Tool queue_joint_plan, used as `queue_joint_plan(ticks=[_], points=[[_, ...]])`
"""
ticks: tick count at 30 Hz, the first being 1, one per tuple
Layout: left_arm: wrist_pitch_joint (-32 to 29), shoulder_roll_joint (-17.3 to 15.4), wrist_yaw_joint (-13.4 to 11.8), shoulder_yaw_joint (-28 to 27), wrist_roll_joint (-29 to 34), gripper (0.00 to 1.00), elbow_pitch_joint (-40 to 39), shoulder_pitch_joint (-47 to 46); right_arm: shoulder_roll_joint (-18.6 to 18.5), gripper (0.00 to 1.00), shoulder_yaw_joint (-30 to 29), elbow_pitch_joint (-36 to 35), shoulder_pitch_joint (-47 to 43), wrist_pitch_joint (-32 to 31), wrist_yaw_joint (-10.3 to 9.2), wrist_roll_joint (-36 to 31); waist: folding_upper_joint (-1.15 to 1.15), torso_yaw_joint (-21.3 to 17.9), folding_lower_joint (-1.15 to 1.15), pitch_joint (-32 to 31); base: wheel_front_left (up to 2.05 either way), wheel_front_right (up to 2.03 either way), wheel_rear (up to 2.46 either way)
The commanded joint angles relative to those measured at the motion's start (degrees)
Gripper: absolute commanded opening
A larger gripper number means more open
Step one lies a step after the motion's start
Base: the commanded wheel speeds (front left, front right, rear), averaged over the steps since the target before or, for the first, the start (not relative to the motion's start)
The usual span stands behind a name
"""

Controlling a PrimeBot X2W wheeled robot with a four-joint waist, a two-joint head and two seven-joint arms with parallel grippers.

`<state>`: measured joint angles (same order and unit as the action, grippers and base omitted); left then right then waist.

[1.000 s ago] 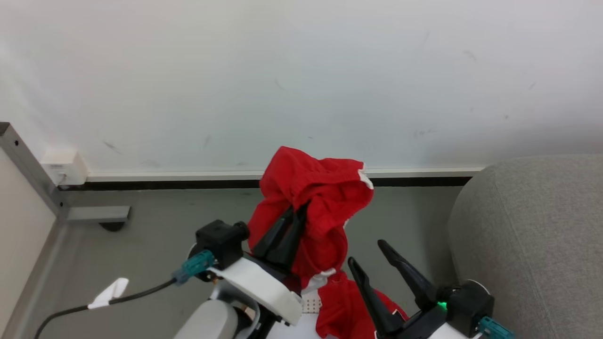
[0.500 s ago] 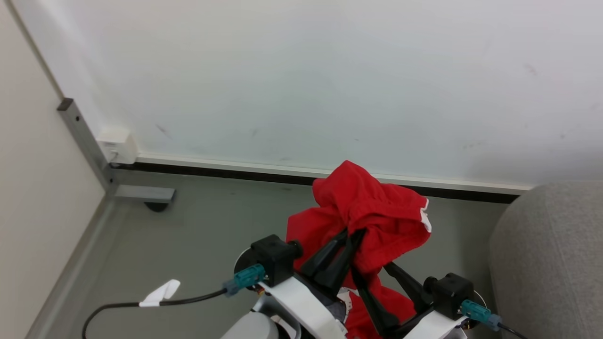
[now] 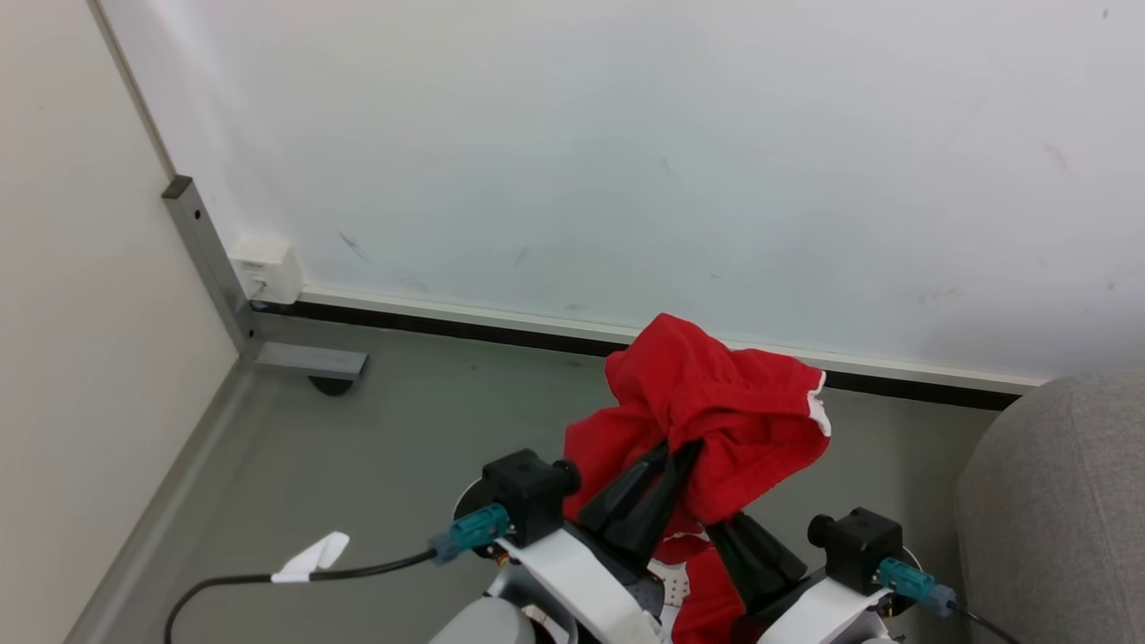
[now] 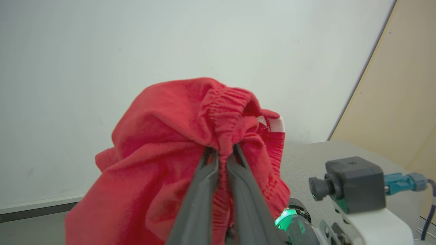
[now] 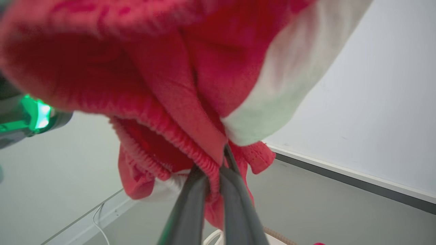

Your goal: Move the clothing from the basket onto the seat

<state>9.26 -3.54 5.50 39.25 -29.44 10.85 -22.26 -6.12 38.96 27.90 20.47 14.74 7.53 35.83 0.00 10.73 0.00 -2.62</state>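
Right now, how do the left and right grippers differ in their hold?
In the head view the left gripper pinches the red garment near its bunched top, the right gripper lower down; the left gripper's fingers show clearly, the right gripper's tips sit under cloth. Both are shut on it.

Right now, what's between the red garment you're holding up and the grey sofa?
A stretch of bare grey floor lies between the red garment and the sofa, with nothing resting on it. This shows in the head view.
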Motion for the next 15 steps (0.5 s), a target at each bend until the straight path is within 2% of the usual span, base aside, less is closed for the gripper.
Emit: queue_joint_plan(ticks=[1,5,6,7,8,9,15], points=[[0.56,-0.43,-0.32,-0.33,-0.44,0.0,0.34,0.14,-0.86,0.0,-0.28,-0.03,0.27,0.45,-0.08,0.3,0.0,-0.33,0.0,0.05,0.0,0.0,0.0],[0.62,-0.84,-0.78,-0.62,-0.51,0.0,0.92,0.37,-1.56,0.0,-1.75,-1.52,-0.45,0.49,-0.08,-0.13,0.0,-1.37,0.0,0.24,0.0,0.0,0.0],[0.62,-0.9,-0.85,-0.64,-0.53,0.06,1.08,0.44,-1.87,0.0,-2.45,-1.97,-0.74,0.49,-0.08,-0.39,0.0,-1.72,0.0,0.29,0.0,0.0,0.0],[0.62,-0.93,-0.98,-0.63,-0.59,0.32,1.18,0.52,-2.15,0.0,-3.31,-2.58,-1.12,0.49,-0.08,-0.64,0.0,-2.13,0.0,0.33,0.0,0.0,0.0],[0.47,-0.9,-0.78,-0.46,-0.97,0.75,1.25,0.61,-2.4,0.0,-4.2,-3.28,-1.52,0.47,-0.08,-0.96,0.0,-2.58,0.0,0.39,0.0,0.0,0.0],[0.27,-0.95,-0.57,-0.26,-1.21,1.0,1.27,0.67,-2.62,0.0,-5.22,-3.81,-1.92,0.48,-0.08,-1.27,0.0,-3.13,0.0,0.44,0.0,0.0,0.0],[0.66,-1.79,-0.41,0.18,-1.36,1.0,1.1,1.08,-3.81,0.0,-10.37,-6.93,-3.49,0.48,-0.08,-3.05,0.0,-6.96,0.0,0.76,0.0,0.0,0.0]])
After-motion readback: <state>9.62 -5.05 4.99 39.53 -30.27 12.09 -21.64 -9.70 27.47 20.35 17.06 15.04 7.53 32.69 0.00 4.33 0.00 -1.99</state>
